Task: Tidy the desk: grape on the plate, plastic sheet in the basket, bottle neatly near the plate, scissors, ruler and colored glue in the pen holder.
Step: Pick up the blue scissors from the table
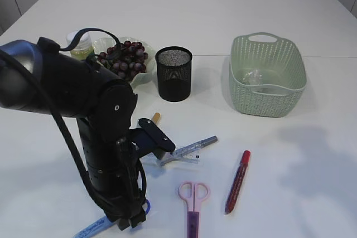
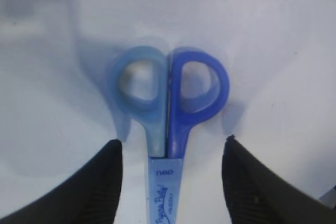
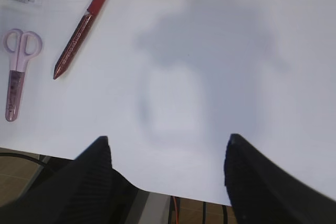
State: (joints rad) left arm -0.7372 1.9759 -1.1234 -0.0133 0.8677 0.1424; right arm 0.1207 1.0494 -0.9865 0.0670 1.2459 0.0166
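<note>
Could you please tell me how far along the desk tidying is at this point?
Done: grapes on the plate, sheet in the basket. In hand: open left claw straddles the blue scissors. Left: pink scissors, glue, ruler on the table; holder looks empty.

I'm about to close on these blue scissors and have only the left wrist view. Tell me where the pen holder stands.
Observer: The black mesh pen holder stands upright on the far side of your arm, just right of the grapes.
Operator: List what else lies loose on the table.
Observer: Pink scissors, a red glue pen and a clear ruler lie on the near side of the holder.
Operator: Report the right claw.
Observer: The right claw is open above bare table, holding nothing.
</note>
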